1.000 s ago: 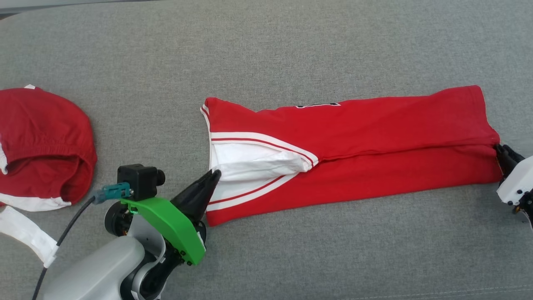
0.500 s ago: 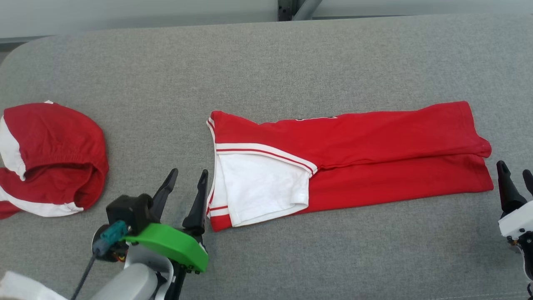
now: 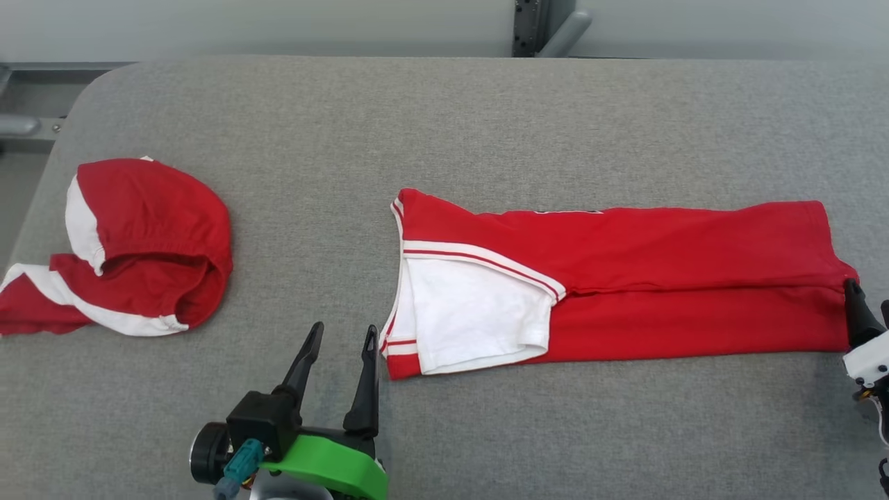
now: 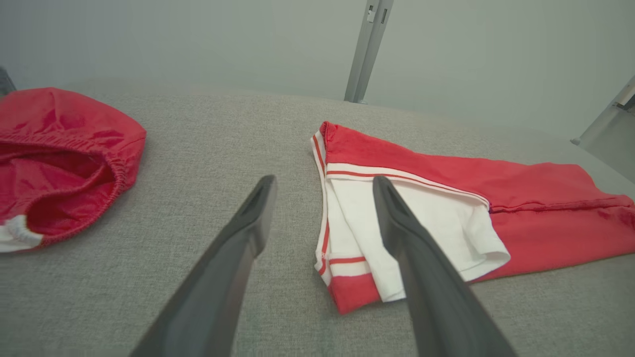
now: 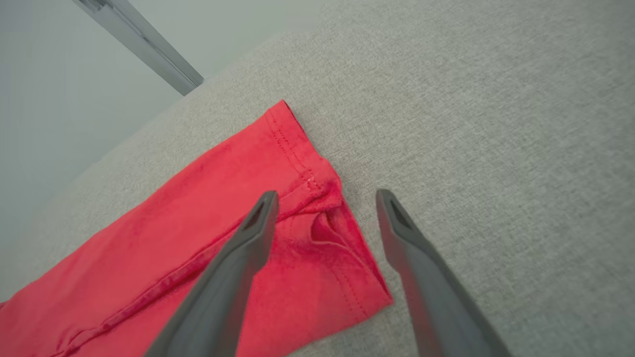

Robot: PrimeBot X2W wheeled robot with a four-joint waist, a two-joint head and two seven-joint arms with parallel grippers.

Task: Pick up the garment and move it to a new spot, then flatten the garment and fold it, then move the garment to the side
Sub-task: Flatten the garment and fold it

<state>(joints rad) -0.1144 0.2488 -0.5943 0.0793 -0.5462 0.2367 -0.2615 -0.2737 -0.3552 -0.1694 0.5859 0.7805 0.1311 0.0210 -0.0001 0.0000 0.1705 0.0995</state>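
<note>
The red garment (image 3: 660, 278), with white sleeve and striped trim (image 3: 472, 312), lies folded into a long band across the grey table (image 3: 444, 118). My left gripper (image 3: 343, 329) stands open just left of the garment's sleeve end, fingers apart and holding nothing. In the left wrist view the left gripper (image 4: 323, 179) points at the garment's (image 4: 496, 188) trimmed edge. My right gripper (image 3: 871, 300) is open at the hem end on the far right. In the right wrist view the right gripper (image 5: 326, 193) hovers over the garment's (image 5: 198, 238) hem corner, its left finger (image 5: 233, 263) above the cloth.
A second red and white garment (image 3: 139, 243) lies bunched near the table's left edge, also in the left wrist view (image 4: 59, 153). A metal post (image 3: 535, 28) stands behind the table. Bare grey surface lies between the two garments and beyond them.
The head camera has shifted. My left gripper let go of the white sleeve, opened and drew back to the left. My right gripper came off the hem and opened. The garment rests flat.
</note>
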